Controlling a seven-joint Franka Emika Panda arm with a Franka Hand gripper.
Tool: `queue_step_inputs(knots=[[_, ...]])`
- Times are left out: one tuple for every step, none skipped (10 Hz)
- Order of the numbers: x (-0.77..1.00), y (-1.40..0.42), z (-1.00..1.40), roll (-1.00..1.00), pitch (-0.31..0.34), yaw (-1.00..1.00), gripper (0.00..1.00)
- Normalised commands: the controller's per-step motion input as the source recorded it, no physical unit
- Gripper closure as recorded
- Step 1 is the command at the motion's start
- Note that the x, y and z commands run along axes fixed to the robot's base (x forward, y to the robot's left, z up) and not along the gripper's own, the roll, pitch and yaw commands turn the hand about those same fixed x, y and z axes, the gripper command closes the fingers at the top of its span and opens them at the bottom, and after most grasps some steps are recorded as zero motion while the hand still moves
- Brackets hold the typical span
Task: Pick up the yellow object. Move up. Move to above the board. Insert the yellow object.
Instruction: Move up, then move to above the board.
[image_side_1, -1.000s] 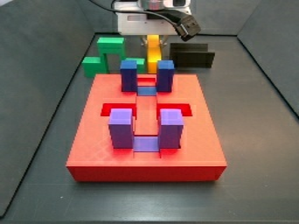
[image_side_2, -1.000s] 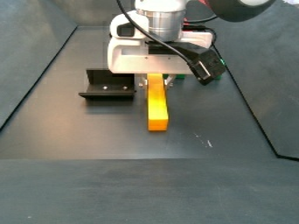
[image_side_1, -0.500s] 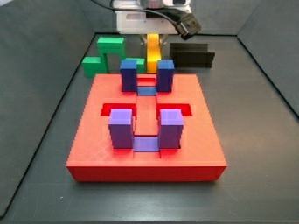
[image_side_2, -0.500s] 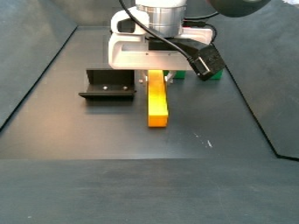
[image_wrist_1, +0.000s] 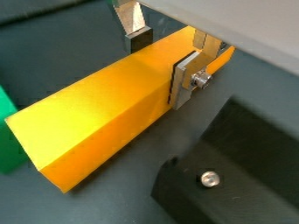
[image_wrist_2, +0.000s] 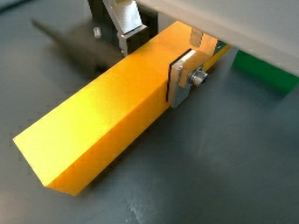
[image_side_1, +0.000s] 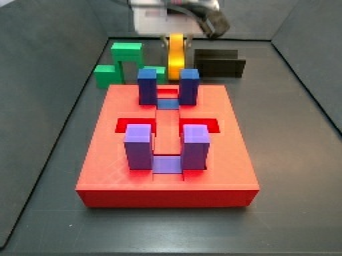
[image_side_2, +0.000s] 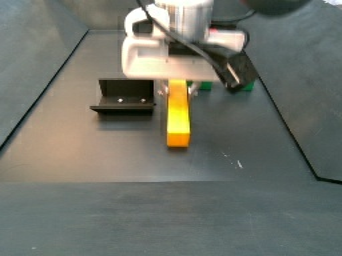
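The yellow object (image_wrist_1: 100, 109) is a long yellow-orange bar. It lies between the fingers of my gripper (image_wrist_1: 162, 63), which is shut on its middle; a silver finger (image_wrist_1: 184, 79) presses its side. Both wrist views show this grip (image_wrist_2: 156, 63). In a side view the bar (image_side_2: 178, 115) juts out from under the gripper (image_side_2: 178, 80), just off the dark floor. In a side view the bar (image_side_1: 175, 55) hangs behind the board (image_side_1: 107, 165), a red square block with four purple-blue posts (image_side_1: 139, 148). The gripper (image_side_1: 175, 36) is beyond the board's far edge.
The dark fixture (image_side_2: 123, 97) stands on the floor beside the bar and shows in a side view (image_side_1: 221, 62) and in both wrist views (image_wrist_1: 233, 166). Green stepped blocks (image_side_1: 120, 55) sit behind the board's far left corner. Dark walls close in the floor.
The gripper has risen a little with the yellow object held in it. The board, the fixture and the green blocks have not moved.
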Motion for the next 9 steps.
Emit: queue_step_inputs(knots=[[-0.05,-0.06,0.60,0.00,0.048,0.04,1.00],[-0.01,-0.03,0.30,0.03,0.025,0.03,1.00],[0.00,0.00,1.40,0.00,0.000,0.00,1.00],[-0.02,0.00,1.40,0.00,0.032,-0.01,1.00],[-0.04,0.00,1.40,0.02,0.028,-0.01,1.00],[-0.02,0.00,1.40,0.04,0.002,0.00,1.00],[0.00,0.00,1.40,0.04,0.026,0.01,1.00],[0.00,0.00,1.40,0.03,0.045,0.00,1.00],[0.00,-0.01,1.40,0.02,0.058,0.01,1.00]])
